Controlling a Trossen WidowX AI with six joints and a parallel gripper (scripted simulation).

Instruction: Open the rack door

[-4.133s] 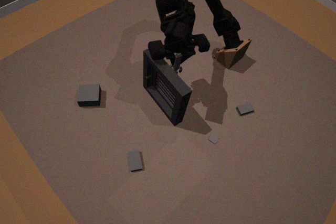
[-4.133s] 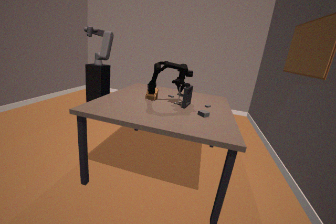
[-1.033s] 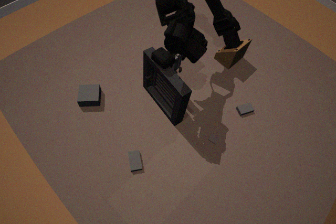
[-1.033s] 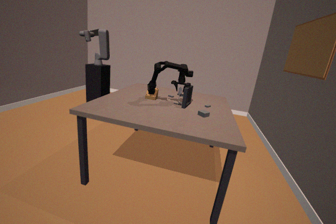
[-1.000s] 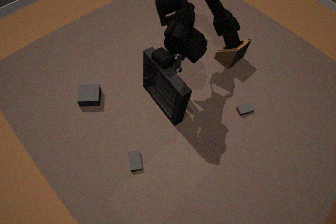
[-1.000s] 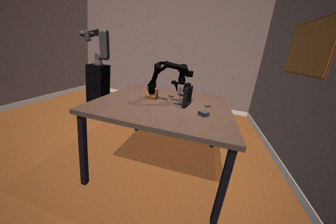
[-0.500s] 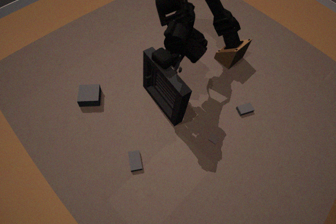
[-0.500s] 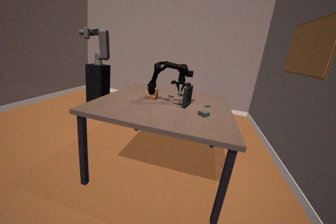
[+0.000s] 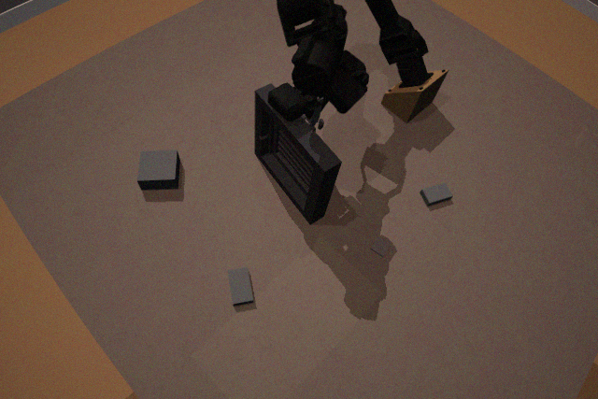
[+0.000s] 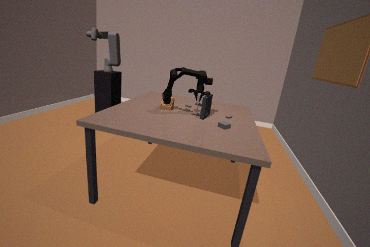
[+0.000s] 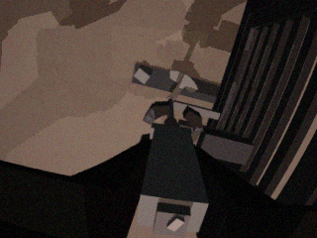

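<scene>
The black parallel-jaw gripper is partly closed, its fingers standing narrow rather than wide, and it has hold of the dark grey upright handle, which runs between them in the wrist view. The handle is on the side of the dark grey, slatted upright rack that faces the arm's orange wedge-shaped base; the angle of its door cannot be told. Rack and base both stand on a matte brownish table with dark square legs. Around it spreads an orange floor, with pinkish and grey walls and a pale skirting. Only the exterior view shows the pale grey second arm on its black pedestal and the orange-brown wall panel. The top view separates a thick grey block from three small flat grey blocks, and the wrist view gives the slats close up, beside the handle.
</scene>
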